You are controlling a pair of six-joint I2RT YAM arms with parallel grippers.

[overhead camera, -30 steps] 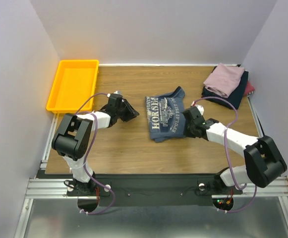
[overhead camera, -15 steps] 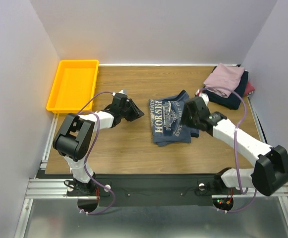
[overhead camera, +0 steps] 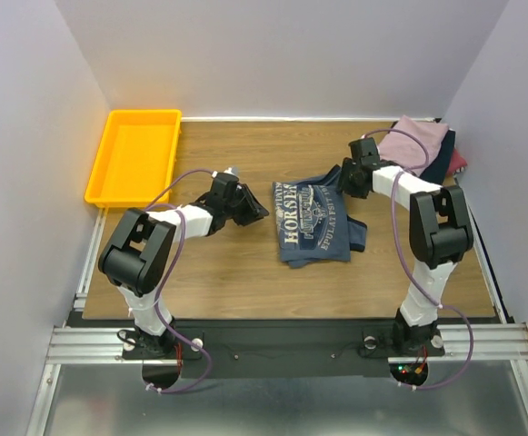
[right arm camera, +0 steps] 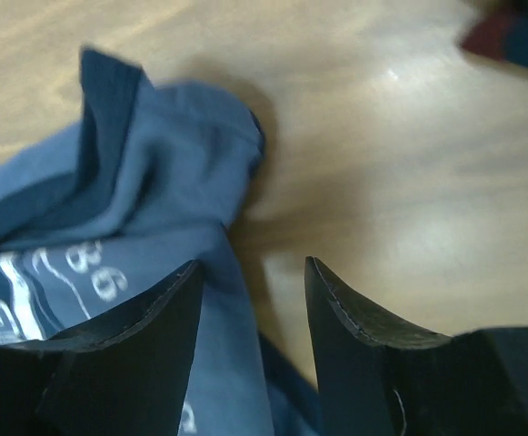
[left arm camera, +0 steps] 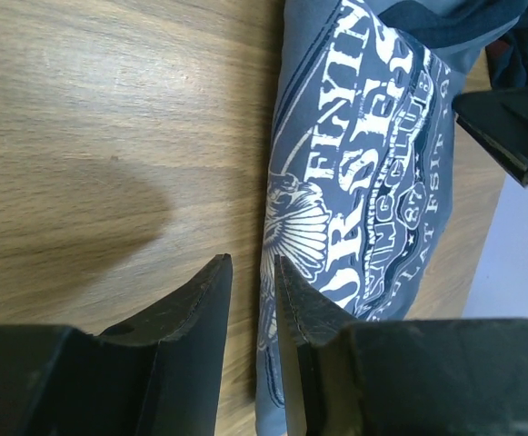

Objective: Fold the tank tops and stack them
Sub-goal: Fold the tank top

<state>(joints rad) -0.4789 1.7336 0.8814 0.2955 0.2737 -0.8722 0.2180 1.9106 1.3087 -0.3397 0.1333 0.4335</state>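
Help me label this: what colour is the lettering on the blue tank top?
Off-white lettering; left wrist view shows it best.

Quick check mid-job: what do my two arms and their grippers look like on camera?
The left arm and right arm have white links, bulky black joint housings and a purple cable looped along each. The left gripper and right gripper are matte black, with tapered wedge-shaped fingers.

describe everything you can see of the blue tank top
The slate-blue tank top is soft cloth with darker navy trim and pale printed lettering facing up. It lies loosely folded and rumpled on the wooden table, near the middle, straps bunched at its far right corner. The open left gripper is at its left edge and the open right gripper by the straps; neither holds it.
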